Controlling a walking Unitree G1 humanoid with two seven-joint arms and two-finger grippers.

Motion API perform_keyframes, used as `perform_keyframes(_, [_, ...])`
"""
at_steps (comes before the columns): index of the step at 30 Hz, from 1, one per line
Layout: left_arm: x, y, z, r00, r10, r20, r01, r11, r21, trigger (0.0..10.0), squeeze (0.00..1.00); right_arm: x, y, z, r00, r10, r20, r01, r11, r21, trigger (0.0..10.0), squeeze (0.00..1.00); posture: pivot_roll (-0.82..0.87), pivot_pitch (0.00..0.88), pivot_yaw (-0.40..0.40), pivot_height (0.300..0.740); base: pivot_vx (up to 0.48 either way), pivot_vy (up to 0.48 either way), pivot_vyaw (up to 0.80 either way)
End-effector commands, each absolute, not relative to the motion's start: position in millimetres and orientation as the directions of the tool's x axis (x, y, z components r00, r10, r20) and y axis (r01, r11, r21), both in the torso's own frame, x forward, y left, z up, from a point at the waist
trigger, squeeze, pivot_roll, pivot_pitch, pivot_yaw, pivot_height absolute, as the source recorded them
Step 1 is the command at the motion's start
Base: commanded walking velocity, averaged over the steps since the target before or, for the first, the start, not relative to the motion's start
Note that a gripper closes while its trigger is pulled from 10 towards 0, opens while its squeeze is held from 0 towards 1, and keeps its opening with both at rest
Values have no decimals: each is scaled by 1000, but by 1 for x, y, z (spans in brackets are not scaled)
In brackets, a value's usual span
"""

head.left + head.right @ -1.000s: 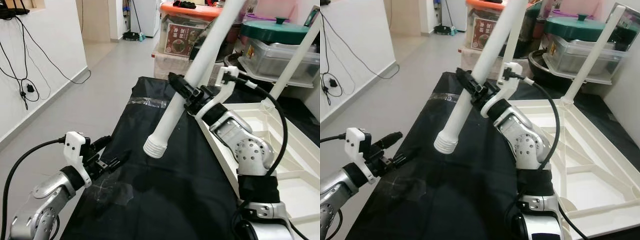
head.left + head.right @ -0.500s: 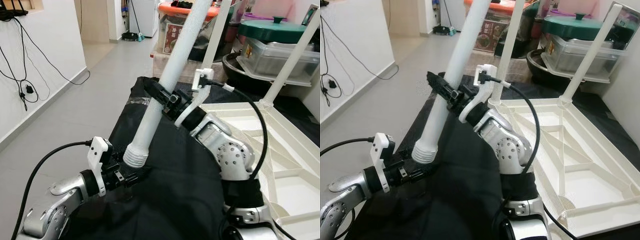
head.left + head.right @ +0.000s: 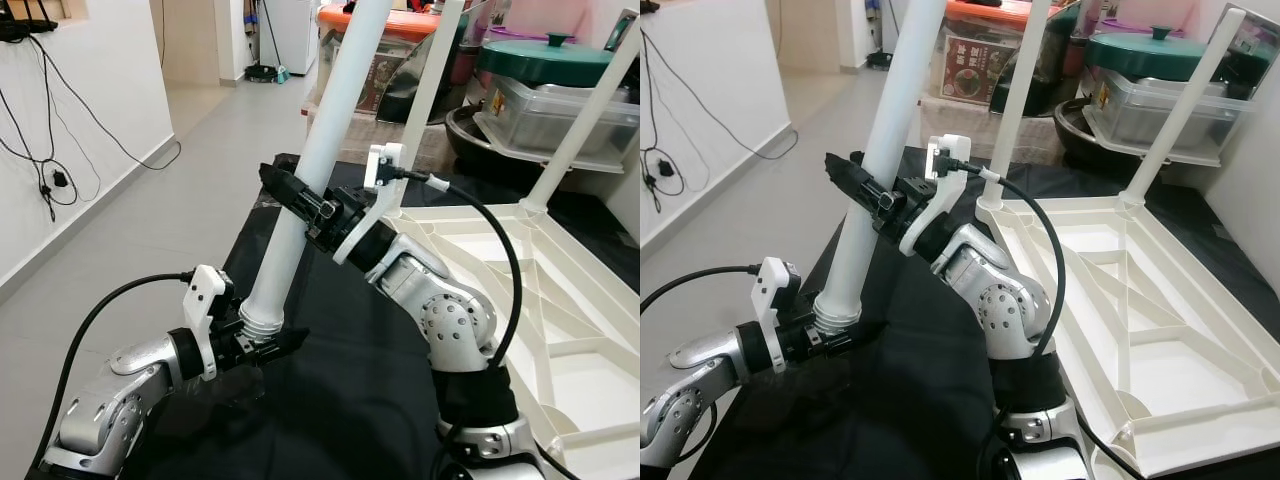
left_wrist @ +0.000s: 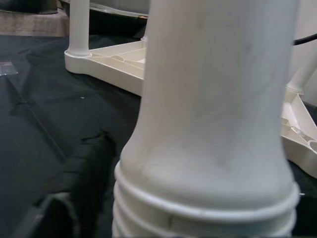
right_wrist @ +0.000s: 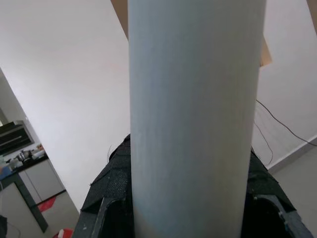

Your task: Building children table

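A long white table leg [image 3: 322,125] stands steeply tilted over the black cloth, threaded end [image 3: 262,322] down. My right gripper [image 3: 288,192] is shut around its shaft about a third of the way up; in the right wrist view the leg [image 5: 193,124] sits between the black fingers [image 5: 109,203]. My left gripper [image 3: 266,343] is right at the threaded end, which looms close in the left wrist view [image 4: 208,198]. The white tabletop [image 3: 560,300] lies upside down to the right, with three legs [image 3: 585,115] [image 3: 432,80] standing up from it.
A black cloth [image 3: 350,400] covers the work surface. Behind it stand stacked plastic storage boxes [image 3: 350,75] and a green-lidded pot [image 3: 550,58]. Bare floor [image 3: 170,190] and a white wall with hanging cables [image 3: 50,170] lie to the left.
My right arm has swung the leg to the left and more upright, bringing the threaded end down. My left gripper has moved in from the left to meet that end.
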State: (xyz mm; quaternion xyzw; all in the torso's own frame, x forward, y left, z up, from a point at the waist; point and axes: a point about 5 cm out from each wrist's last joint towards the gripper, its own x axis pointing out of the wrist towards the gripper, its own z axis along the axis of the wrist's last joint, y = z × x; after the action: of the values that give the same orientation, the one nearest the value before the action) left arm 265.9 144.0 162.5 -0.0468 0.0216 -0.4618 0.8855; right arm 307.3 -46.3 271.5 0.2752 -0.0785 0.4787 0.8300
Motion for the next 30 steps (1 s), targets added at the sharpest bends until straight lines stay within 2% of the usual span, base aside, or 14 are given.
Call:
perform_keyframes(1, [270,142,164,588,-808,15,806,585,-87,3490,0,301,-40,274,489,769,411,-862,355,362,0,0,71,0,-81,740,0,0,0])
perform_keyframes(2, [272,142,166,597,-801,30,800,593,-87,0,0,300,-39,272,489,771,407,-862,356,361,0,0,73,0,-83,740,0,0,0])
perform_keyframes(15, [269,140,164,594,-803,45,804,589,-80,0,0,299,-37,265,502,775,385,-853,368,371,0,0,78,0,-83,740,0,0,0])
perform_keyframes(16, [270,140,163,600,-799,39,799,597,-74,0,0,301,-36,262,520,778,353,-837,381,393,10000,0,79,0,-84,740,0,0,0])
perform_keyframes(17, [271,139,163,600,-799,30,799,598,-65,4941,0,302,-35,260,523,784,334,-829,378,413,10000,0,78,0,-83,740,0,0,0])
perform_keyframes(18, [271,139,163,600,-799,30,799,598,-65,4941,0,302,-35,260,523,784,334,-829,378,413,10000,0,78,0,-83,740,0,0,0])
perform_keyframes(19, [271,139,162,598,-801,21,801,596,-58,10000,0,300,-34,256,506,806,309,-837,372,402,10000,1000,79,0,-83,740,0,0,0])
perform_keyframes(22, [268,139,162,583,-812,11,812,582,-49,10000,0,292,-34,247,461,846,267,-861,353,367,10000,1000,78,0,-81,740,0,0,0])
perform_keyframes(25, [266,140,161,570,-822,-4,821,569,-39,10000,0,295,-38,231,500,845,187,-838,418,351,10000,1000,82,0,-83,740,0,0,0])
perform_keyframes(26, [265,140,161,567,-823,-7,823,567,-38,10000,0,297,-38,228,514,840,175,-828,433,358,10000,894,82,0,-82,740,0,0,0])
perform_keyframes(27, [265,140,161,567,-823,-7,823,567,-38,10000,0,297,-38,228,514,840,175,-828,433,358,10000,894,82,0,-82,740,0,0,0])
perform_keyframes(28, [265,140,160,566,-824,-8,824,566,-39,10000,0,297,-38,227,523,835,170,-821,439,365,10000,639,82,0,-82,740,0,0,0])
perform_keyframes(29, [265,140,159,562,-827,-15,826,562,-39,10000,0,298,-38,226,529,831,172,-816,442,373,10000,0,82,0,-81,740,0,0,0])
perform_keyframes(30, [264,139,158,560,-828,-19,828,560,-39,10000,0,298,-37,226,533,828,174,-812,444,379,10000,0,81,0,-80,740,0,0,0])
